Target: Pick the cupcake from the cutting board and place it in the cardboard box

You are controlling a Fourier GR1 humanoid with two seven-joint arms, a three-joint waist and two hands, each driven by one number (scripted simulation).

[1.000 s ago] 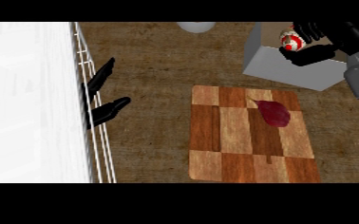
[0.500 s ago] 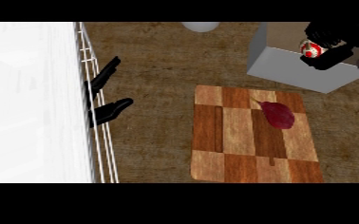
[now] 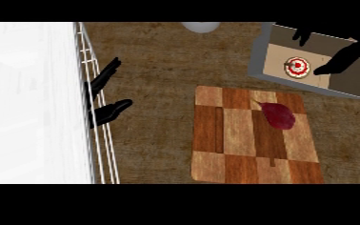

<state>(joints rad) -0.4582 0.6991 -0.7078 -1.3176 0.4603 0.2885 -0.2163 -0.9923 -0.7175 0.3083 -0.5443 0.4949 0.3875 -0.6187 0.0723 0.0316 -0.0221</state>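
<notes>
The cupcake [image 3: 297, 66], white with a red top, sits on the floor of the cardboard box [image 3: 262, 52] at the upper right. My right hand [image 3: 339, 61] hovers over the box, open. One dark finger lies just right of the cupcake and another part shows above it, with no finger curled round it. The wooden cutting board [image 3: 239, 138] lies below the box and carries only a dark red item [image 3: 279, 115]. My left hand [image 3: 105, 91] rests open at the far left, against the wire rack.
A white wire rack [image 3: 98, 138] and a white surface fill the left side. A pale round object [image 3: 202, 26] peeks in at the top edge. Brown countertop [image 3: 158, 66] separates the rack, board and box.
My right hand was curled round the cupcake over the box; its fingers have now spread and the cupcake sits in the box. The left hand has stayed in place.
</notes>
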